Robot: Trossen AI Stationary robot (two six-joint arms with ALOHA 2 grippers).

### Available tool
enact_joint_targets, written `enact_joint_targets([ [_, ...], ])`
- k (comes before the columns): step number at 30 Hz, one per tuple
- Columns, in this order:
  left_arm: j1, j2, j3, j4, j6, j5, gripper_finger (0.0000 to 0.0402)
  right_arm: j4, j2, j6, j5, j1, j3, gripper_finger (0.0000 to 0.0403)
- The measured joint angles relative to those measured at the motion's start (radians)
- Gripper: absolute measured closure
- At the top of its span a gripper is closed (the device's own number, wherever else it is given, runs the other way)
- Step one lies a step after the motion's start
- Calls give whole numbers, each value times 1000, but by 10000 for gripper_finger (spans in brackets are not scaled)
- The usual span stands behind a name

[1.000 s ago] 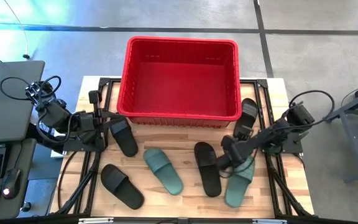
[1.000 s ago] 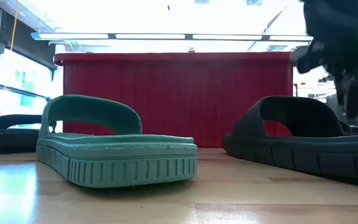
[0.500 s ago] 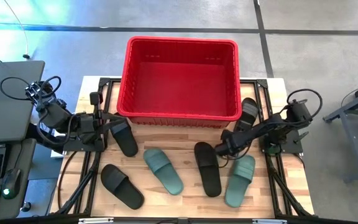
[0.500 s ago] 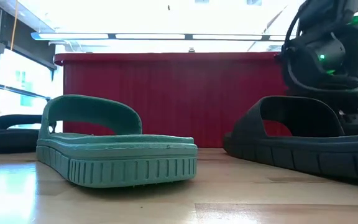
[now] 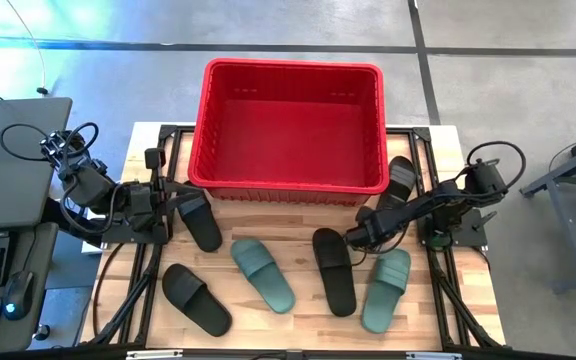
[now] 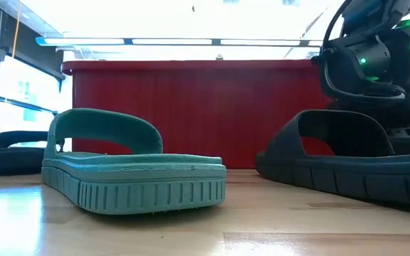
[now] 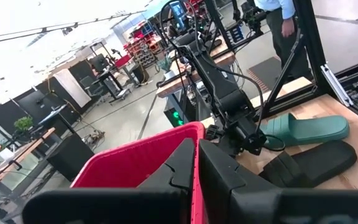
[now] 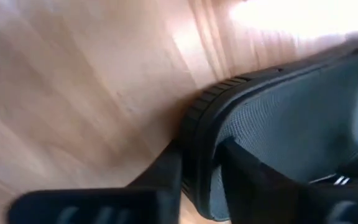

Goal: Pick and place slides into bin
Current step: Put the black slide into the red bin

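Black slide (image 5: 335, 268) is sitting at four o'clock of the bin (image 5: 290, 70), and the right gripper (image 5: 353, 239) is pinching its rim between narrow fingers (image 8: 166, 177). That thin edge hold is risking a slip on lifting. Left gripper (image 7: 194, 171) is idling closed at nine o'clock. Grip depth is staying hidden.

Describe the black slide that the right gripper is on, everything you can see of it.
The black slide is a matte, rubbery open-toe sandal with a wide strap, a textured footbed and a ribbed sole edge. It lies flat and upright on the wooden table, by the front right corner of the bin, behind a green slide. The right gripper is shut on its rim at the end nearest the bin, one finger outside, the other inside.
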Motion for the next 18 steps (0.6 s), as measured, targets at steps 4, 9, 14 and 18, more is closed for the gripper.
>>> enact_joint_targets([
  [4,0,0,0,0,0,0,389,-51,5,98,-11,24,47,382],
  [9,0,0,0,0,0,0,389,-187,4,143,-144,67,209,385],
  [14,0,0,0,0,0,0,389,-290,3,147,-192,129,424,393],
  [18,0,0,0,0,0,0,389,-330,3,152,-269,165,630,394],
])
